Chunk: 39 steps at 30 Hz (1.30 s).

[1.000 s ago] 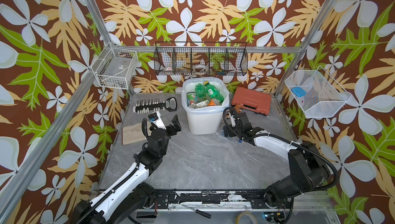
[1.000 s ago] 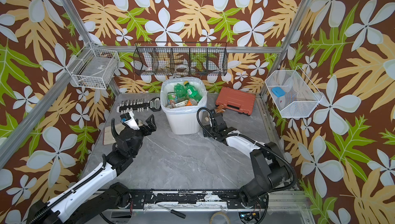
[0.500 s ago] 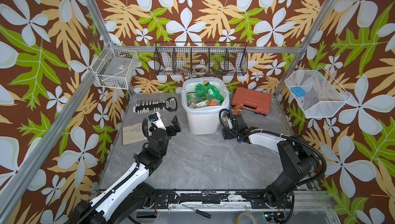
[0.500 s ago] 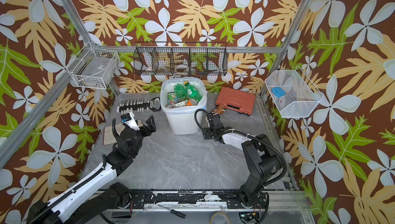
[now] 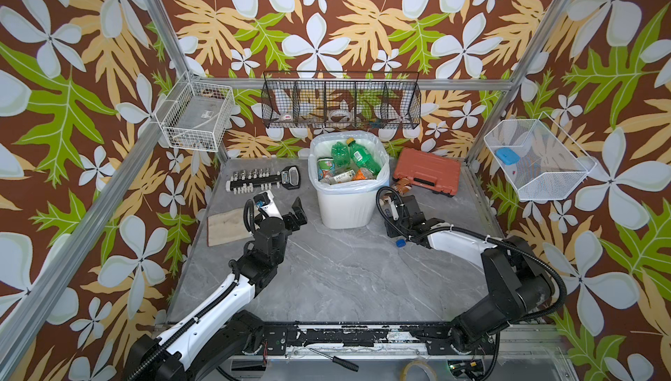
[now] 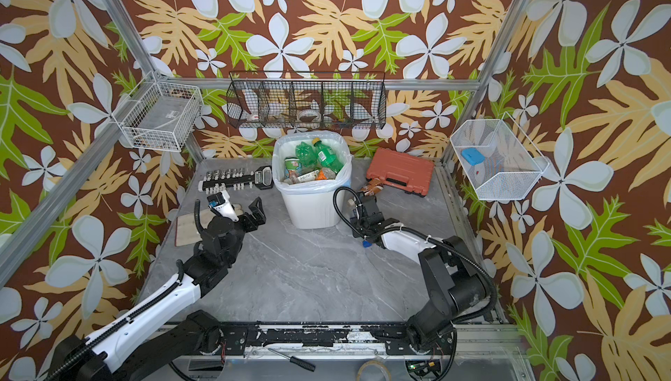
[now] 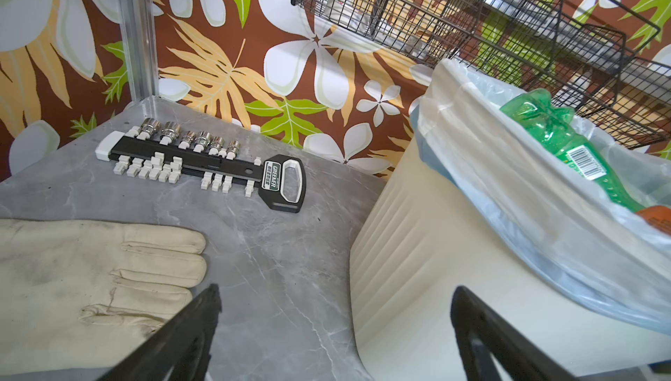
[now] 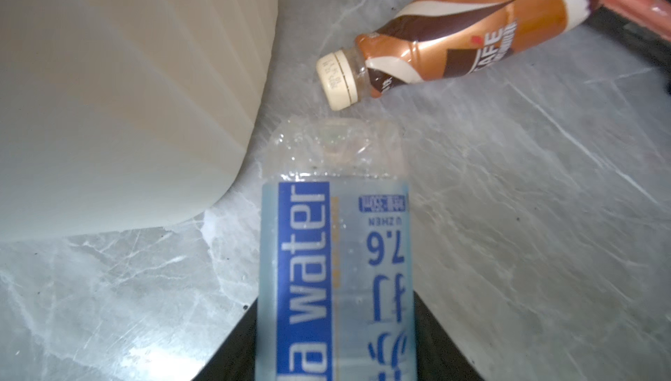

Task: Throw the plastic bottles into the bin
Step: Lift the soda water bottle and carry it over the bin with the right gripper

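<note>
Pinching the water bottle (image 8: pixel 336 237) across its body, the right gripper (image 8: pixel 334 303) is readying it for the bin (image 8: pixel 127 88) alongside, while the left gripper (image 7: pixel 337 290) is hanging spread.

Smooth grey marble-patterned tabletop (image 5: pixel 345 281) beneath a matt white ribbed plastic bin (image 5: pixel 345 208) with thin translucent plastic liner (image 5: pixel 348 188); right, a clear plastic water bottle (image 8: pixel 337 252), glossy-labelled; left, smudged cream fabric glove (image 7: pixel 90 270).

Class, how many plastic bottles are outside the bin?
2. The water bottle sits in the right gripper, beside the bin; the coffee bottle lies by the red case. Others may be hidden.
</note>
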Each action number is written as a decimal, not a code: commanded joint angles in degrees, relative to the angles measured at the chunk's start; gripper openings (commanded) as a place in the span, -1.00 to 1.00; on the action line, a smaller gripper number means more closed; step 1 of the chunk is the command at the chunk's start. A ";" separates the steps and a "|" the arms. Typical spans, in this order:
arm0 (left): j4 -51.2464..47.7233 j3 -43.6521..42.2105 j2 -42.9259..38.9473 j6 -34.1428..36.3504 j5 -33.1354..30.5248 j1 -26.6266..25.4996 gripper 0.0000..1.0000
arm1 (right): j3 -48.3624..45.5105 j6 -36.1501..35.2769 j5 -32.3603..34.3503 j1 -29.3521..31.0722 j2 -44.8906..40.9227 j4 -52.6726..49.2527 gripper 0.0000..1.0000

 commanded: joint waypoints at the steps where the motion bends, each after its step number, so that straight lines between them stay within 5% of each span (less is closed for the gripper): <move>1: 1.05 -0.22 0.52 -1.73 0.49 1.21 1.00 | -0.08 1.63 3.13 0.08 -3.89 -0.86 0.05; 11: 2.71 -4.39 -1.87 -6.50 4.82 6.48 1.00 | 6.02 4.51 11.64 0.05 -21.82 -4.35 0.03; 16: 2.79 -5.58 -2.96 -7.24 5.02 7.53 1.00 | 14.56 3.93 11.82 2.56 -23.59 -1.48 0.02; 27: 1.29 -6.39 -4.58 -7.35 4.90 7.87 1.00 | 43.42 -1.58 10.74 16.52 0.47 5.73 0.02; 39: -1.72 -7.36 -8.99 -5.91 3.21 8.13 1.00 | 62.42 1.04 8.00 18.71 20.02 3.90 0.02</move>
